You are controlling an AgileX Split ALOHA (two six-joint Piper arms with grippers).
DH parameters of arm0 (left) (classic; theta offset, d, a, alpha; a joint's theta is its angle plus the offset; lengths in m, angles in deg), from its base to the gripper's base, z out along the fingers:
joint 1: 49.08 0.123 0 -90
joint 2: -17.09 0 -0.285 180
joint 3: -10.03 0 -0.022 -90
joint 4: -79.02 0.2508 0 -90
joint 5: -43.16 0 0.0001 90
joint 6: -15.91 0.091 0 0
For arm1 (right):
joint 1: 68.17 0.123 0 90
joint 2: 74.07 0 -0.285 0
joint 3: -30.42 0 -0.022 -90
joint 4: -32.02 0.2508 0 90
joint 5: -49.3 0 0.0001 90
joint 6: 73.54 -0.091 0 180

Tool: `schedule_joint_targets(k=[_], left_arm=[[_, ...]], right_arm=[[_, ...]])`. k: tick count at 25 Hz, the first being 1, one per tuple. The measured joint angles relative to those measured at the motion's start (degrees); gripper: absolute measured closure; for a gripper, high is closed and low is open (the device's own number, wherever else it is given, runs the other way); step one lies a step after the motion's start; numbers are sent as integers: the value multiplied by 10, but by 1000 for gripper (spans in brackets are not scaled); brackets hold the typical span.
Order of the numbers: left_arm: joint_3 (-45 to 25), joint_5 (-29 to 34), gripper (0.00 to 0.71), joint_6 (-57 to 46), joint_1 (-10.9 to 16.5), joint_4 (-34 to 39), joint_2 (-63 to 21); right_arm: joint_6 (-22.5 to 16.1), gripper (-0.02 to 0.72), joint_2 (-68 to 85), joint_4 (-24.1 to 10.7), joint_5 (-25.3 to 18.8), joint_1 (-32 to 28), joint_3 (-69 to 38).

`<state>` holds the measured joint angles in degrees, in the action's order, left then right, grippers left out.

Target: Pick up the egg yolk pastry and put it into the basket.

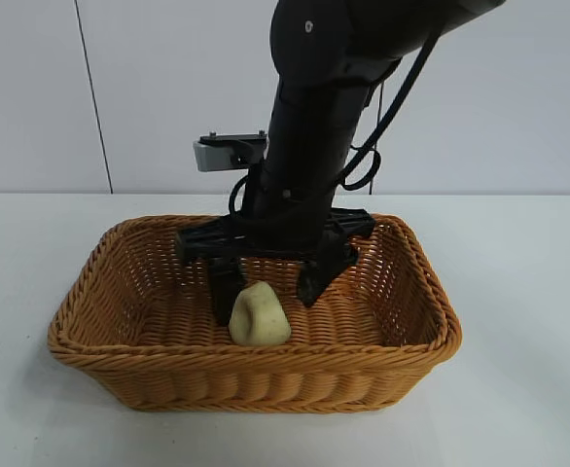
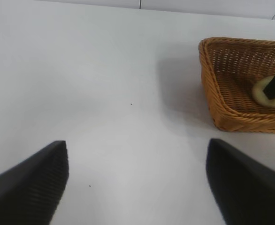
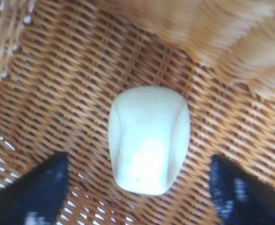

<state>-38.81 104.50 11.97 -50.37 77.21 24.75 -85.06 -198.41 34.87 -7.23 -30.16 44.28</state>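
Right tool [image 1: 266,287] hangs low inside the basket [image 1: 402,341], fingers spread wide on either side of the pastry [image 1: 259,314], gripping nothing. Pastry sits free on the woven basket floor, toward the near wall, gaps visible between it and both fingers in the right wrist view. Left tool [image 2: 137,187] idle, wide open and empty, over bare bench [image 2: 104,93] well apart from basket. Judged: placement done; only the right arm's retreat is left.
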Motion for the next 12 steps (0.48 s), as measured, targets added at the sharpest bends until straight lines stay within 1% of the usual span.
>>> schedule_joint_targets(k=[3,5,8,12], left_arm=[[0,0,127,0,0,0,0],[0,0,127,0,0,0,0],[0,0,127,0,0,0,0],[0,0,127,0,0,0,0]], right_arm=[[-2,46,1,-28,-67,0,66],[-4,46,2,-43,-98,-2,103],[-6,46,4,-45,-121,-19,141],[-6,46,6,-55,-127,-60,156]])
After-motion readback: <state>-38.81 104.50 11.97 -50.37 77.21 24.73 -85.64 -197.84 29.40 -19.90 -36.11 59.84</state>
